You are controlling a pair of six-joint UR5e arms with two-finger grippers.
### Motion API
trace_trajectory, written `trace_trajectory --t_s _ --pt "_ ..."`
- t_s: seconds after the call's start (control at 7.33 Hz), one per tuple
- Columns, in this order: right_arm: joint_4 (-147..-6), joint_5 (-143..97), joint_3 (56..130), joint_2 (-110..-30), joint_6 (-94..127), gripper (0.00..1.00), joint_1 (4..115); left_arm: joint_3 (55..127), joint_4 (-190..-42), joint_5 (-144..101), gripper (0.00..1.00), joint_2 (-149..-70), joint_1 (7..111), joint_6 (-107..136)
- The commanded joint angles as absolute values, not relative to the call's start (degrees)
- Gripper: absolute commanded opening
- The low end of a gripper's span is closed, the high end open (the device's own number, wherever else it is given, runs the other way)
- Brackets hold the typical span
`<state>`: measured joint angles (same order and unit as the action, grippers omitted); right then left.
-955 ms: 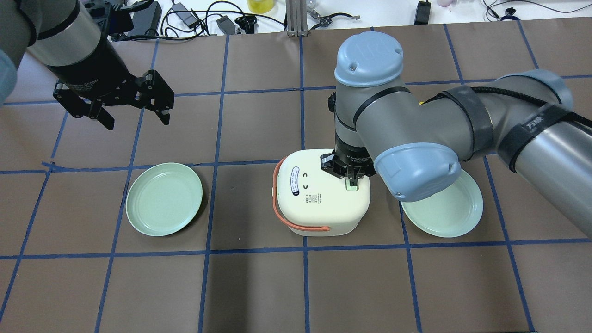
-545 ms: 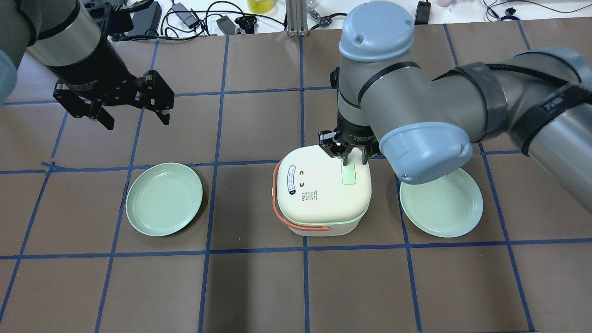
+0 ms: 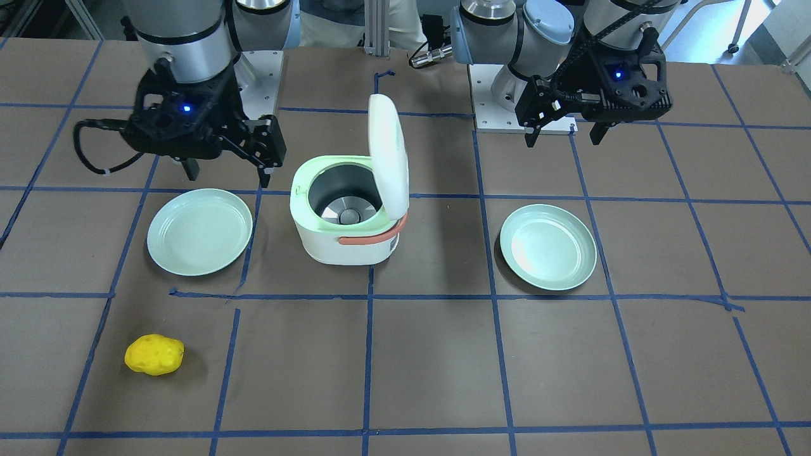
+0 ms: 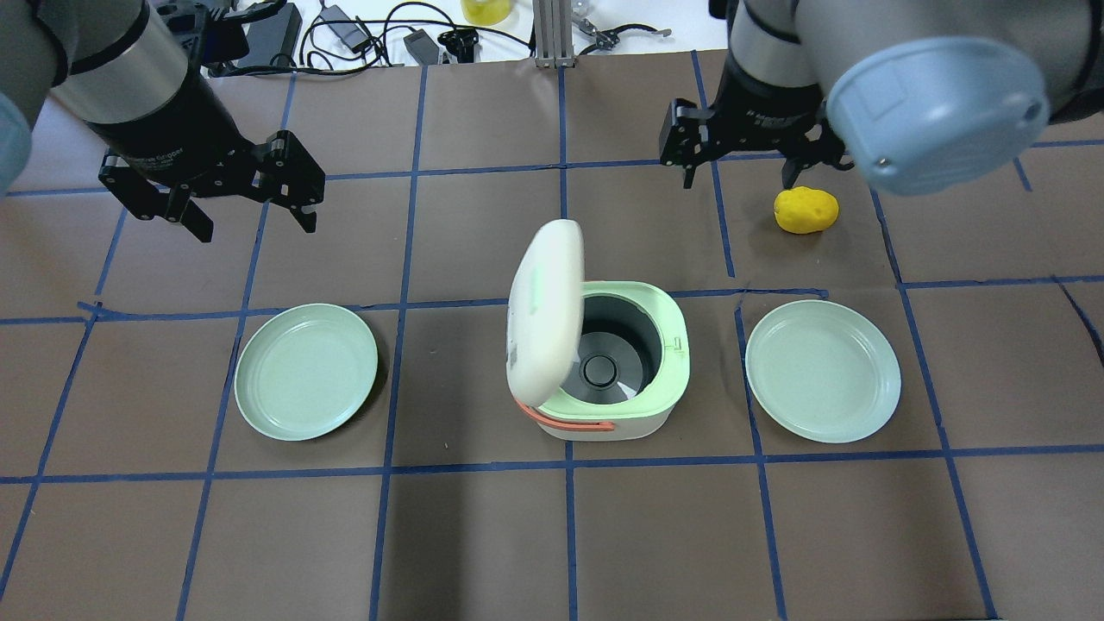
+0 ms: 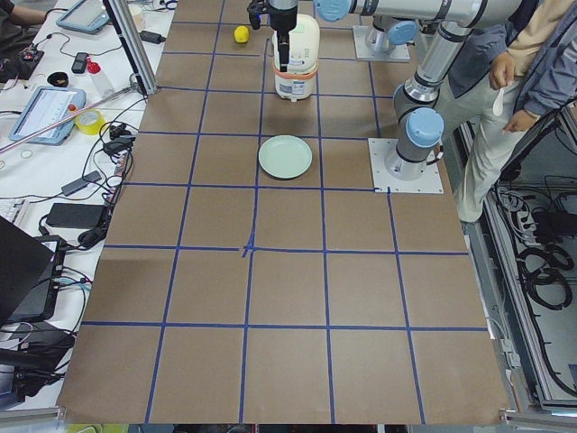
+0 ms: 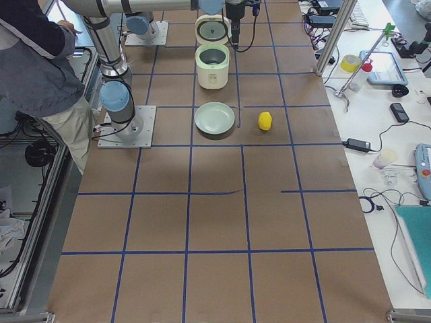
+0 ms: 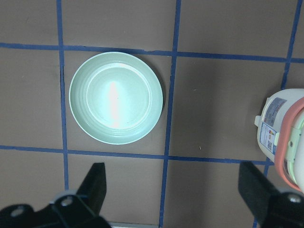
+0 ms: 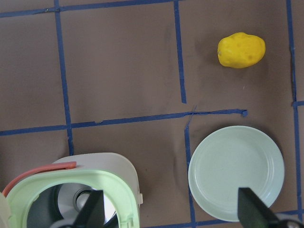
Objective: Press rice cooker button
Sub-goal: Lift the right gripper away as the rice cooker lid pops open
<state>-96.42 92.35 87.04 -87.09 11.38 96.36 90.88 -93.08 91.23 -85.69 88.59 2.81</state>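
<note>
Right gripper [image 4: 739, 172]: jaws spread wide, nothing held, hanging over the worktop [image 4: 483, 535] beyond the rice cooker [image 4: 668, 362], well clear of a yellow lump [image 4: 806, 210]. Left gripper [image 4: 256, 216]: likewise wide and empty, beyond the left plate [image 4: 306, 371]. Cooker sits mid-worktop between that and the right plate [image 4: 824, 371], lid [image 4: 543, 319] standing up, pot exposed.

Worktop: brown sheet, blue tape grid. Cable-strewn bench [image 4: 371, 34] along the far edge; person [image 5: 541, 72] by the robot base.

Button not discernible. Elbow joint [image 4: 936, 103] of the right arm hides the overhead view's top-right corner.
</note>
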Motion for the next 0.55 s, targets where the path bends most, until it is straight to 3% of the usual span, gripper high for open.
trace_trajectory --t_s 0.0,0.41 --pt "-95.0 91.1 83.0 -87.1 6.9 1.0 90.7 90.9 -93.1 91.2 1.0 -85.7 88.6 2.8" --pt "-92.2 91.1 81.9 -87.2 2.4 1.0 89.6 90.9 -93.1 91.2 1.0 -85.7 88.6 2.8"
